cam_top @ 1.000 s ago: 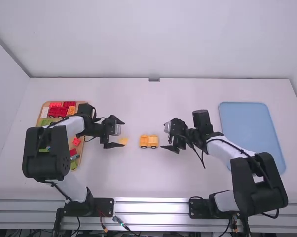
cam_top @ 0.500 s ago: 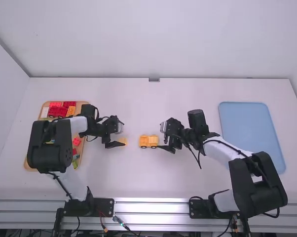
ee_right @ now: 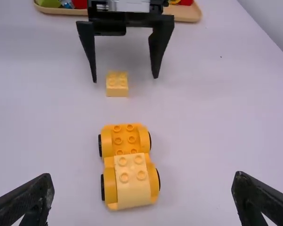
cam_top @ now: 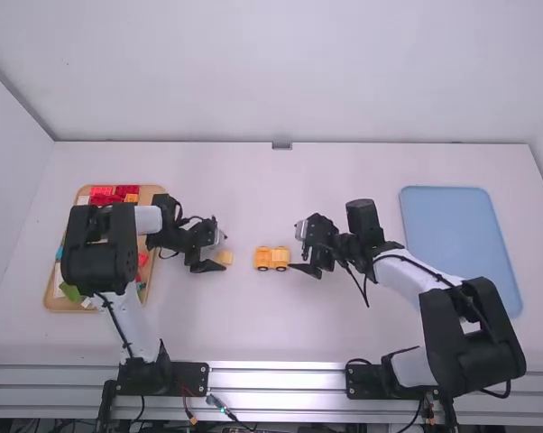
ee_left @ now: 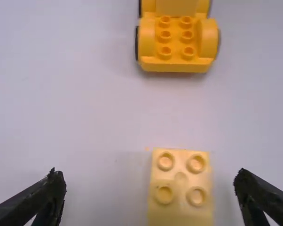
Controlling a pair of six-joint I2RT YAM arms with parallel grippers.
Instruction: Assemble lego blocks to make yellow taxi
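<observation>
While the right hand (cam_top: 296, 250) stood open near the car (ee_right: 127, 139), the left hand (cam_top: 223, 252) had spread fingers either side of a block (ee_left: 180, 188).

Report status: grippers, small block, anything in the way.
Left gripper open, around the small yellow block, not clamped. Right gripper open. Wheeled yellow base stands between block and right gripper.

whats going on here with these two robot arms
They look partway through building a yellow taxi. The left gripper is open, its fingers on either side of a loose yellow block, not gripping it. The right gripper is open too, at the wheeled base, which already carries a paler block. Neither holds anything, and the loose block isn't attached.
</observation>
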